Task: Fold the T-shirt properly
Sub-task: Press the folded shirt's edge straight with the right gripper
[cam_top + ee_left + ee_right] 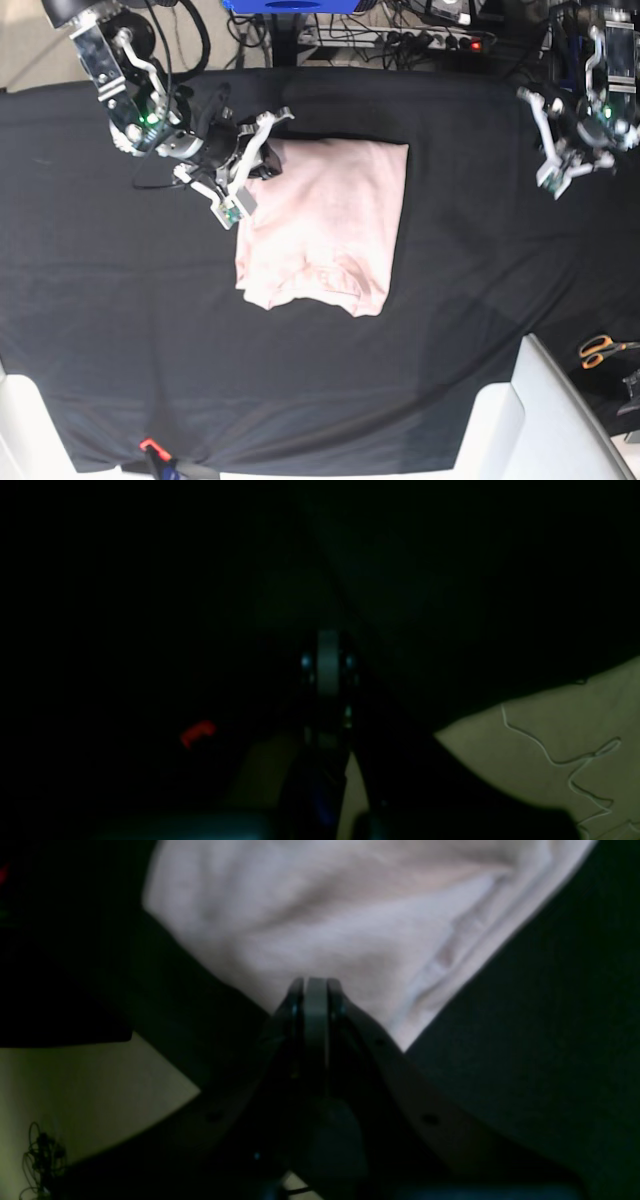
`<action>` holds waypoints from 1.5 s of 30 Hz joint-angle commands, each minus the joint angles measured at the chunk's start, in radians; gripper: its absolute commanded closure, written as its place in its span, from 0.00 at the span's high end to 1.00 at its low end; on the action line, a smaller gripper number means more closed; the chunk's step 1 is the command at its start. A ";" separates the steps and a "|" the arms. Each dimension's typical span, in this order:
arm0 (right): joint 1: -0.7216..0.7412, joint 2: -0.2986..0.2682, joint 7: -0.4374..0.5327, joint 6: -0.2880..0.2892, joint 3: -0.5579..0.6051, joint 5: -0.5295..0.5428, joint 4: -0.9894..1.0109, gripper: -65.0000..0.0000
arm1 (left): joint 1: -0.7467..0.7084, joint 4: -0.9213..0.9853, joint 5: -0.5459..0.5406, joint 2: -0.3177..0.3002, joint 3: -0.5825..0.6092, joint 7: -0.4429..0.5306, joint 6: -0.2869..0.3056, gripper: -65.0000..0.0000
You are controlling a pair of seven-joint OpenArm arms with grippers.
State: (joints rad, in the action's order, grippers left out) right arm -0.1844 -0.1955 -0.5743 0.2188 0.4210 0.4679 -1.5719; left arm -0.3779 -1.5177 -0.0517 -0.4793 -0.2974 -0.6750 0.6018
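While the shirt [325,225] lies mid-table folded to a rough rectangle, its bottom edge is still rumpled; right gripper [316,985] closed at its corner, left gripper [556,178] closed, empty.

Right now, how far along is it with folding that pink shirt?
Well along, it seems. The T-shirt already lies on the black table cloth as a compact rectangle, no sleeves sticking out. The right gripper is shut at its upper corner, though a pinch on the fabric is unclear. The left gripper sits shut, far off. The rumpled lower edge looks left to tidy.
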 commanded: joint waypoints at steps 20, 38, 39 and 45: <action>-0.039 -0.043 0.006 0.003 -0.083 0.012 -0.063 0.00 | -0.042 -0.016 -0.001 0.018 -0.007 0.080 -0.006 0.00; 0.102 0.047 0.015 0.006 -0.020 0.010 0.235 0.00 | -0.040 -0.014 -0.001 0.018 -0.007 0.085 -0.006 0.00; 0.102 0.041 0.033 0.006 -0.020 0.010 0.258 0.00 | -0.039 -0.014 -0.001 0.018 -0.007 0.085 -0.006 0.00; 0.092 0.011 0.052 0.000 -0.020 0.015 0.261 0.00 | -0.037 -0.014 0.000 0.018 0.000 0.085 -0.006 0.00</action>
State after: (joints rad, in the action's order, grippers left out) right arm -0.0971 -0.1715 -0.5056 0.2417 0.4053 0.5076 -1.3018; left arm -0.4171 -1.5177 -0.0490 -0.4446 -0.2928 -0.6018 0.6018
